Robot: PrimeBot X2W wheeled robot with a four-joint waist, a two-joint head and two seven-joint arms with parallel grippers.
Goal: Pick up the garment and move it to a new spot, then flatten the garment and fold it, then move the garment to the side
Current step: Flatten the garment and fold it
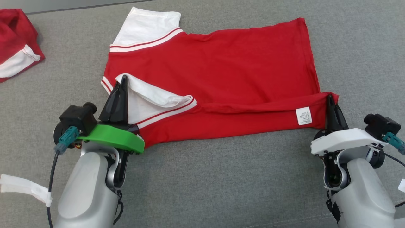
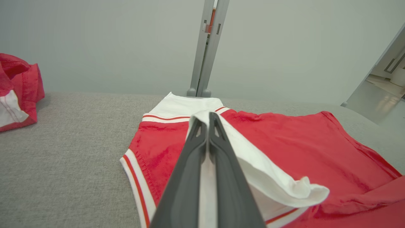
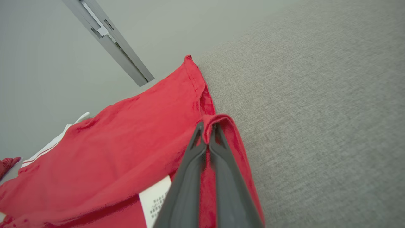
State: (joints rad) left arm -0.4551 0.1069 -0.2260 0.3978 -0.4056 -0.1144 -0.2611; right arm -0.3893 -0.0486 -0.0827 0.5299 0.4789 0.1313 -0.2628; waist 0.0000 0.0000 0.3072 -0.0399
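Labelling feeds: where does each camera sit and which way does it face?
Head: looks down at the red shirt on the grey surface; left gripper, right gripper and forearms show.
Left wrist: along its shut fingers, pinching the white sleeve.
Right wrist: along its shut fingers, pinching the hem corner.
Shared: head and right wrist show the care label.

Grey surface open in front and right of garment; crumpled red cloth blocks far-left corner.

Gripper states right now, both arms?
left gripper: shut on the garment's white sleeve.
right gripper: shut on the garment's hem corner.
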